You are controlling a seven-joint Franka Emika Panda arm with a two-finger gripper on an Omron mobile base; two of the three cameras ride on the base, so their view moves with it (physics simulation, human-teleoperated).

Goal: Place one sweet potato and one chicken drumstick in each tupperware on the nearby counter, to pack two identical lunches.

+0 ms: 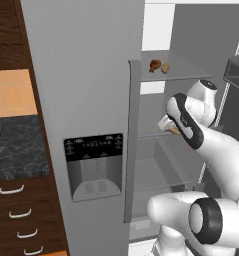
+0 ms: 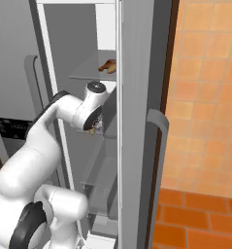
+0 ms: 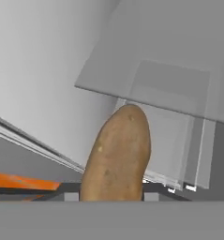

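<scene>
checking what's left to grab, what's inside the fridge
On the upper shelf lie a drumstick and a sweet potato. The gripper holds another sweet potato. The arm hides part of the lower shelves.

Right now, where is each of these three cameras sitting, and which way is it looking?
Left base view: behind the arm on its left, facing the open fridge; the white arm rises lower right, and a sweet potato lies beside a chicken drumstick on the upper shelf.
Right base view: behind on the right, facing the same fridge; the arm rises lower left.
Hand view: on the hand, looking along the tool, shut on a sweet potato.
Both base views share fridge, arm and drumstick.
</scene>
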